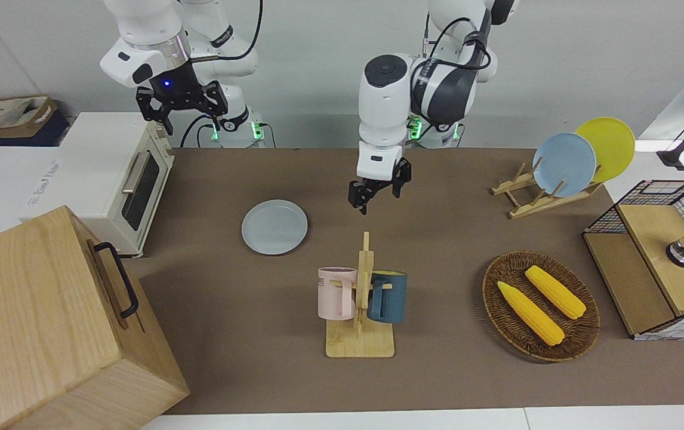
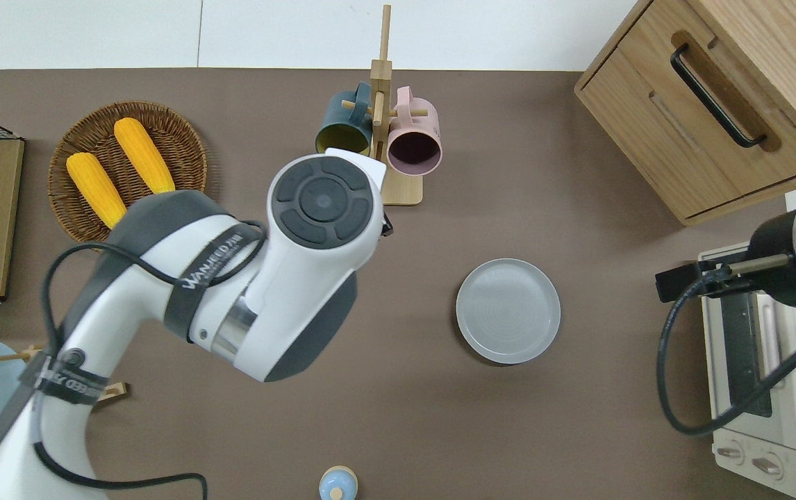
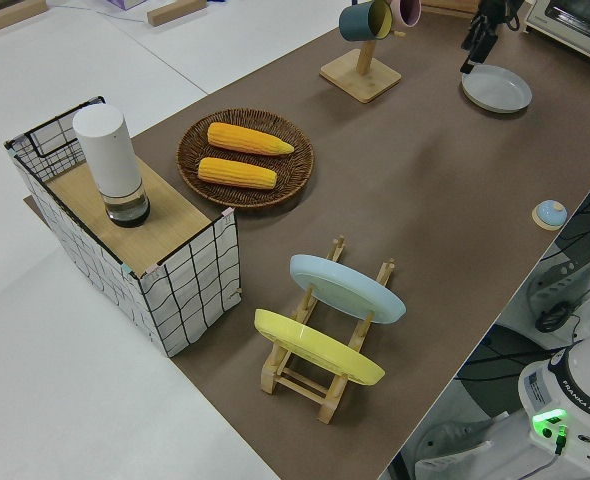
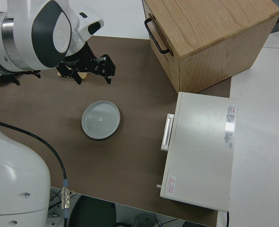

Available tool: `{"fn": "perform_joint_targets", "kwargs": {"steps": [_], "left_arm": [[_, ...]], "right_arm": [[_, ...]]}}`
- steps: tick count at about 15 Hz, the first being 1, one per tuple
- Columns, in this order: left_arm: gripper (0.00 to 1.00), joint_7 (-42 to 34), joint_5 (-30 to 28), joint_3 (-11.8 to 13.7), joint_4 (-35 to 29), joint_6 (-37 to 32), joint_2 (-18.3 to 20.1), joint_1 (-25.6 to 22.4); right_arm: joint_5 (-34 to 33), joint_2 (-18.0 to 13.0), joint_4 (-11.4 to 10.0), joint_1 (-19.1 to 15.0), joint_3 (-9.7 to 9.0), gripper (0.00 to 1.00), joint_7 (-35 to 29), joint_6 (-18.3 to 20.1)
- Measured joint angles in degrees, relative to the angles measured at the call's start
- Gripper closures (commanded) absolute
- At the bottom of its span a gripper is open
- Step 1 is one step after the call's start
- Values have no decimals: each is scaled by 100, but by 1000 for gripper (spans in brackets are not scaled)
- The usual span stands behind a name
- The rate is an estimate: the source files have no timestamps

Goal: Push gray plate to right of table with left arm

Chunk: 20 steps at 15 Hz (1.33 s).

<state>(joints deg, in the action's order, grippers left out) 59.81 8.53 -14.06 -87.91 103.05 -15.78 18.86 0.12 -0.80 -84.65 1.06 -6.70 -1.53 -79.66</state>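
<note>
A plain pale wall (image 1: 318, 36) rises past the edge nearest the robots, a white tabletop borders the brown surface, and a cardboard box (image 1: 11, 116) sits by that wall in even light.

This is a robotics lab dressed as a mock kitchen. Two white arms stand at a long brown bench (image 1: 437, 370) with white edges, against bare pale walls, with loose cables trailing from them. Household props are staged on the bench: a white toaster oven (image 1: 118, 179), a wooden drawer cabinet (image 1: 49, 322), a mug stand (image 1: 361, 310), a dish rack (image 1: 533, 194) with plates, and a wicker basket (image 1: 541, 306) of corn.
</note>
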Motion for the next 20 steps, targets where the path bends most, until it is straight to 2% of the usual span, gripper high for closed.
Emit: {"fn": "perform_joint_targets", "kwargs": {"steps": [5, 12, 15, 18, 20], "left_arm": [[2, -1494, -46, 14, 176, -671, 270, -611], [2, -4299, -527, 37, 189, -1440, 1043, -2340], [2, -5224, -787, 40, 103, -1628, 1278, -3016], [2, -5395, -907, 2, -329, -1555, 1522, -3128], [0, -5395, -1004, -39, -794, -1239, 1752, -3125]], "right_arm": [[0, 0, 0, 0, 0, 17, 0, 0], [0, 0, 0, 0, 0, 17, 0, 0], [0, 0, 0, 0, 0, 17, 0, 0], [0, 0, 0, 0, 0, 17, 0, 0], [0, 0, 0, 0, 0, 17, 0, 0]]}}
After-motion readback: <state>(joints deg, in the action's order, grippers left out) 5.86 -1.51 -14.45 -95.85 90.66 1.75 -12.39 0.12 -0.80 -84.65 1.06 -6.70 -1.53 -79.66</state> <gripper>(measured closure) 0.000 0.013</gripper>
